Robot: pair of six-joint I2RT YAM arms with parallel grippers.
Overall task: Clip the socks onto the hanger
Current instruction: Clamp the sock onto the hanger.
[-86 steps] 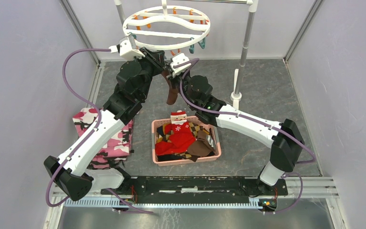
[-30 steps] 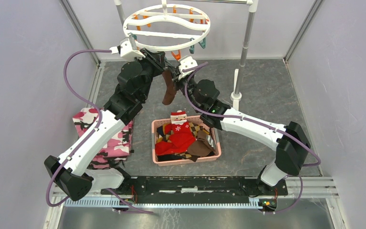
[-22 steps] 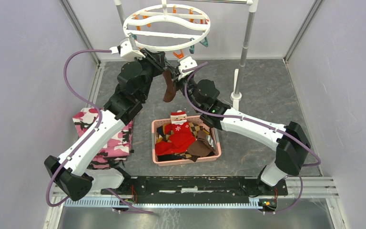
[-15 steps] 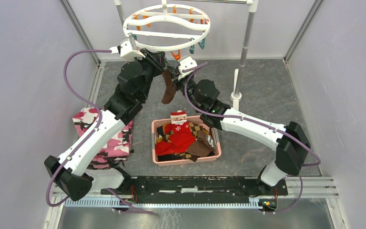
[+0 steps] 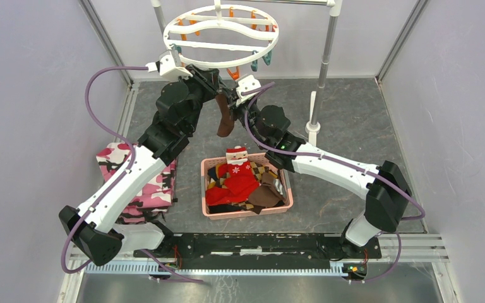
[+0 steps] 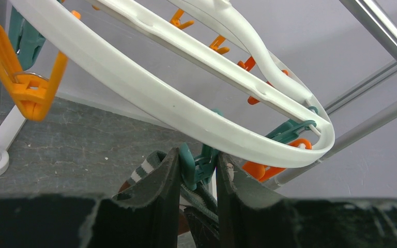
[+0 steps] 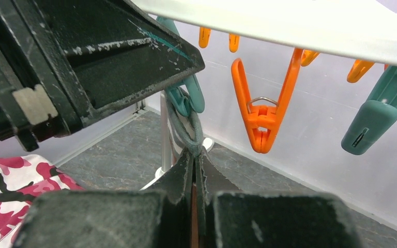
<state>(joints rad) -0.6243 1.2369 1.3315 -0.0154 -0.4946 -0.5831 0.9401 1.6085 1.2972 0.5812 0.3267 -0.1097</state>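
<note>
Where it hangs below the hanger (image 5: 224, 45), the sock (image 5: 225, 120) points toe-down

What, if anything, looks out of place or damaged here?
Nothing stands out. The brown sock hangs beneath the hanger, and the remaining socks sit heaped but contained in the pink basket.

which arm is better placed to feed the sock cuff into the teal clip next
Right, likely: the right end effector is shut on the sock cuff just under the teal clip, while the left end effector is busy gripping that clip.
</note>
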